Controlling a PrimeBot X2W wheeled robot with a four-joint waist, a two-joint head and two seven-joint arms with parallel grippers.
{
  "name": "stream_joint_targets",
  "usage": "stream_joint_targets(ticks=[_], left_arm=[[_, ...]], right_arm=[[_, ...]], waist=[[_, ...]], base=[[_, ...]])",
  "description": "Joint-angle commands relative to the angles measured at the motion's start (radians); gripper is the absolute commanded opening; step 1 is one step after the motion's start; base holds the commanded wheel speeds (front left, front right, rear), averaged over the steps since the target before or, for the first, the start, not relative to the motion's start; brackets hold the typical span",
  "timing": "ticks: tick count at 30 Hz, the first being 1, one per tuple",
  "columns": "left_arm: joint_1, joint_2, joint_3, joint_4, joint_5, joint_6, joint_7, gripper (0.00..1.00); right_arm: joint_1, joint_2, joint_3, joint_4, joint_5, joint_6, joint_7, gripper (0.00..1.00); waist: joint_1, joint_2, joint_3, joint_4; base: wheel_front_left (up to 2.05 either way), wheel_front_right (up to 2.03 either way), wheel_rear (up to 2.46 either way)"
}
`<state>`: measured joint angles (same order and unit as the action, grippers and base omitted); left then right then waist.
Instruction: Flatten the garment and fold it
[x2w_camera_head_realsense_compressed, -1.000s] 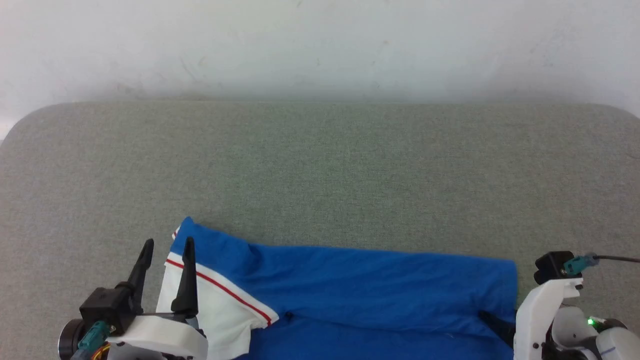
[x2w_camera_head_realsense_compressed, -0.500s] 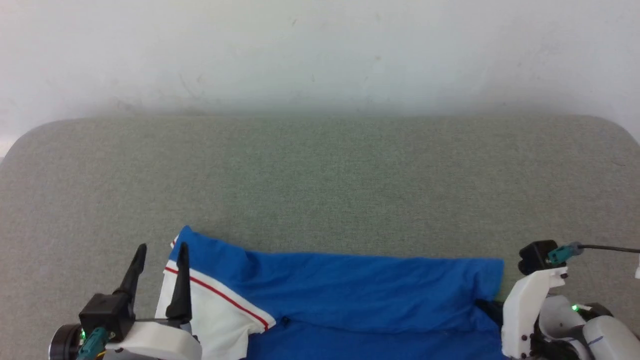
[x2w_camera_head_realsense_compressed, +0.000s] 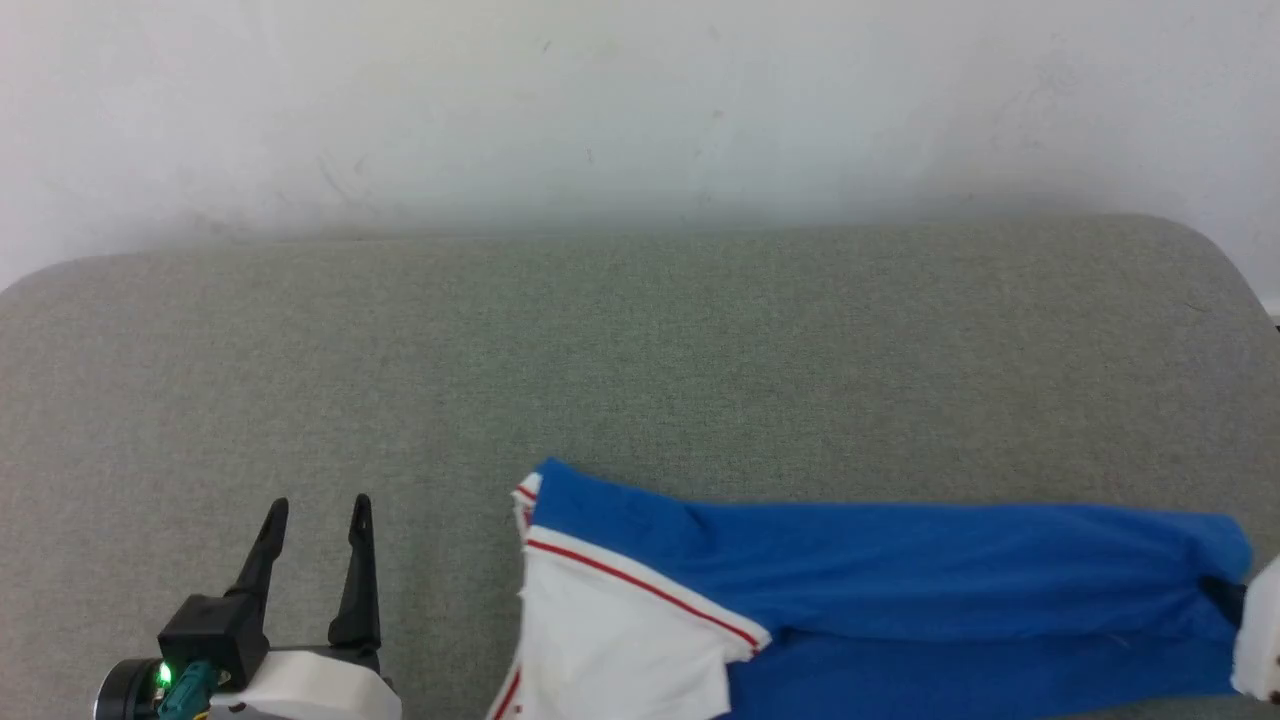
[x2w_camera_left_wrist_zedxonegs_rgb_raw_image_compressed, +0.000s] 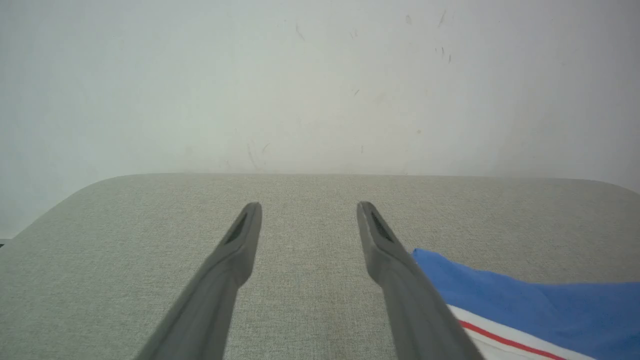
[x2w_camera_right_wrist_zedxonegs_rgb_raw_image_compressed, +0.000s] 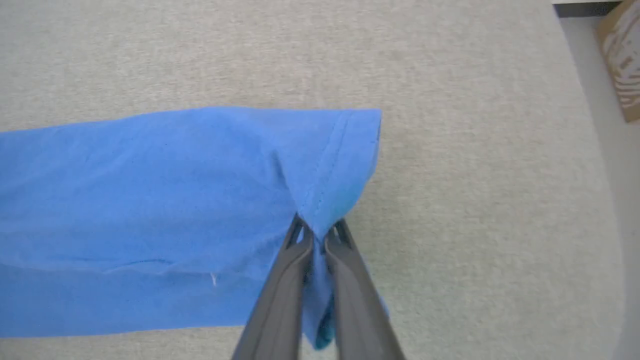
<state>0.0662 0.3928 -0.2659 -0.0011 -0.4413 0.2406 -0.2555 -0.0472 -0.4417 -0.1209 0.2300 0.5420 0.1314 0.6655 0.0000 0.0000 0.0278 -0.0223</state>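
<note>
head view shows a big, flat, grey-green cloth pad with round corners. it takes up most of the picture. behind it stands a plain white wall with a few small marks.

a royal-blue jersey shirt lies on the near part of the pad, over on the robot's right side. it is stretched out long and low, and one fold line runs along it. its short white sleeve is at the left end. a thin red stripe runs along the white trim where the sleeve meets the blue.

the left gripper is at the lower left, well apart from the shirt. its two long dark fingers are spread wide, with only bare pad between them. in the left wrist view these fingers point at the far edge of the pad. the blue and white end of the shirt peeks out past the right-hand one.

the right gripper is at the lower right edge, at the blue end of the shirt. in the right wrist view its fingers are pressed together and pinch the stitched corner of the shirt. the cloth bunches up at the tips.

a brown cardboard box sits off the pad in the top right corner of that view. a tiny green light glows on the left wrist.
</note>
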Motion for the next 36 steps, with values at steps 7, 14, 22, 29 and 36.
stream_joint_targets(ticks=[7, 14, 22, 29, 36], left_arm=[[0.027, -0.004, 0.004, -0.001, 0.003, 0.016, -0.003, 1.00], [0.005, -0.016, -0.005, 0.000, 0.003, 0.003, -0.004, 1.00], [-0.053, -0.036, -0.021, 0.027, 0.005, -0.021, -0.005, 1.00], [-0.094, -0.053, -0.027, 0.053, 0.007, -0.041, -0.006, 1.00], [-0.103, -0.069, -0.020, 0.085, 0.003, -0.047, -0.006, 1.00]], right_arm=[[0.020, 0.111, -0.057, -0.099, 0.012, -0.001, 0.134, 0.00], [-0.052, 0.303, 0.063, -0.176, 0.291, -0.001, 0.241, 0.00], [-0.173, 0.383, 0.307, -0.092, 0.429, -0.001, 0.136, 0.00], [-0.254, 0.390, 0.509, 0.054, 0.449, -0.001, 0.008, 0.00], [-0.311, 0.384, 0.650, 0.210, 0.392, -0.001, -0.115, 1.00]], waist=[[0.0000, 0.0000, -0.001, -0.010], [0.0000, 0.0000, 0.008, 0.010], [0.0000, 0.0000, 0.035, 0.087], [0.0000, 0.0000, 0.064, 0.144], [0.0000, 0.0000, 0.066, 0.159]], base=[[0.00, 0.00, 0.00], [0.00, 0.00, 0.00], [0.00, 0.00, 0.00], [0.00, 0.00, 0.00], [0.00, 0.00, 0.00]])
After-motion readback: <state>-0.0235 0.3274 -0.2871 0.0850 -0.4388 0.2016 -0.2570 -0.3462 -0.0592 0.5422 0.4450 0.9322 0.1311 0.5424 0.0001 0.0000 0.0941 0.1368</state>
